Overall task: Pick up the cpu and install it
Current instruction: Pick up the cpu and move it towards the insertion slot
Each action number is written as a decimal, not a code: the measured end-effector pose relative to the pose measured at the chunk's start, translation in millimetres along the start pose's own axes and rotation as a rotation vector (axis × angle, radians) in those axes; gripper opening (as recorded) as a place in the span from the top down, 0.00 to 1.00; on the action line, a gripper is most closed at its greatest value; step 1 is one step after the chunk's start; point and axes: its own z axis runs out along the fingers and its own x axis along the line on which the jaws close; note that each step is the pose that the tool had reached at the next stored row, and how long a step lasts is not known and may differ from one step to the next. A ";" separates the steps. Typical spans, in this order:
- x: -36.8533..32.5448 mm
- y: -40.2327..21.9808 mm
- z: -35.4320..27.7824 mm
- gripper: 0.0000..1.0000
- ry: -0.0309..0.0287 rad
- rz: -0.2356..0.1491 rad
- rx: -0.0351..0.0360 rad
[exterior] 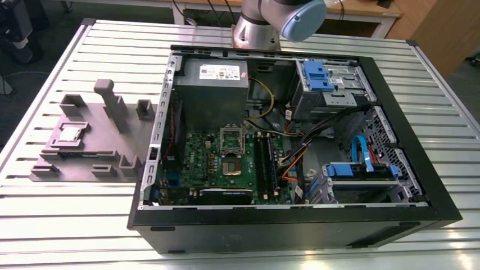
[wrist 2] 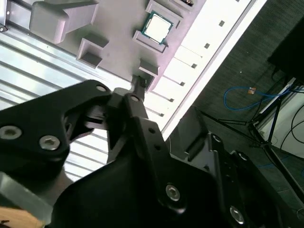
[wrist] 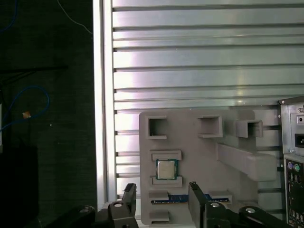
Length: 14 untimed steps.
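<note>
The cpu point(exterior: 71, 133) is a small square chip with a shiny silver top. It lies in a recess of the grey fixture plate point(exterior: 112, 149), at the exterior view's left beside the open computer case. In both wrist views the cpu point(wrist: 166, 169) point(wrist 2: 156, 27) lies flat and untouched. My gripper point(wrist: 162, 194) hangs above the table, open, its two black fingers point(wrist: 129, 194) spread apart with nothing between them. It stands off from the chip, over the plate's edge. The motherboard's socket point(exterior: 231, 166) lies inside the case with its silver frame point(exterior: 230, 136) beside it.
The black case point(exterior: 300, 225) holds a grey power supply point(exterior: 213, 84), cables, memory sticks and blue drive brackets point(exterior: 317, 76). Tall grey posts point(exterior: 112, 104) rise from the fixture plate. The slatted metal table point(wrist: 199, 61) ends near the plate, with dark floor and a blue cable point(wrist: 23, 107) beyond.
</note>
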 end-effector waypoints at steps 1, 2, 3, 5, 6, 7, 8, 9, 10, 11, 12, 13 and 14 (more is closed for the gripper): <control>0.0 0.0 0.0 0.42 0.0000 0.000 0.0000; -0.1 0.0 0.0 0.42 0.0000 -0.001 0.0000; -0.1 0.0 0.2 0.35 0.0002 -0.004 0.0000; -0.1 0.0 1.3 0.35 0.0030 -0.017 0.0001; -0.1 -0.1 2.3 0.35 0.0047 -0.029 0.0003; 0.0 -0.2 3.6 0.35 0.0057 -0.039 0.0005; 0.1 -0.3 5.0 0.35 0.0062 -0.044 0.0005; 0.1 -0.4 6.4 0.35 0.0064 -0.046 0.0005; 0.1 -0.5 8.1 0.35 0.0065 -0.047 0.0005; 0.0 -0.9 9.9 0.35 0.0065 -0.048 0.0005; 0.1 -1.2 11.7 0.35 0.0065 -0.048 0.0005; 0.1 -1.3 13.4 0.35 0.0064 -0.048 0.0004; 0.1 -1.4 14.4 0.35 0.0066 -0.048 0.0005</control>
